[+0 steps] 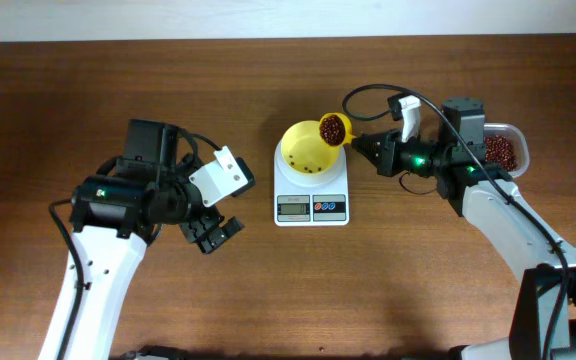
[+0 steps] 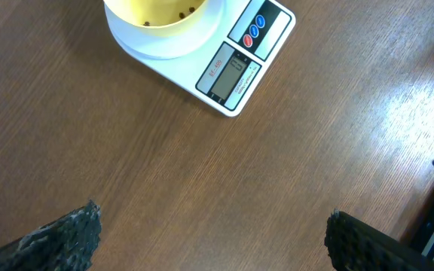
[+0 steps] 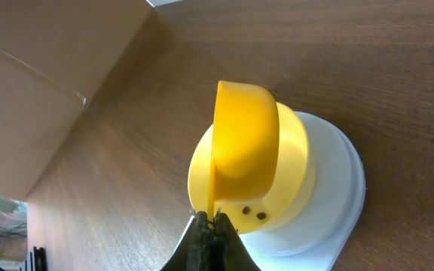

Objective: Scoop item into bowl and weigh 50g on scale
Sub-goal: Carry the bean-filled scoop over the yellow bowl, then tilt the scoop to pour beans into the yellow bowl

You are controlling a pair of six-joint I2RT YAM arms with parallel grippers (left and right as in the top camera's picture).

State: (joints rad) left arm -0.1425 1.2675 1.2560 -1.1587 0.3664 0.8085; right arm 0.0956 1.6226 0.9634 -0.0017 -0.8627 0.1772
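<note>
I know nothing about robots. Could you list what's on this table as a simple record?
Scale: white rectangular digital kitchen scale, centre of brown wooden table
Bowl: small round pale-yellow plastic bowl on the scale, a few dark red-brown beans inside
Right gripper: shut on small yellow long-handled scoop, loaded with beans, over the bowl's rim
Left gripper: open, empty, above the table
Supply: clear rectangular plastic container of beans, far right
</note>
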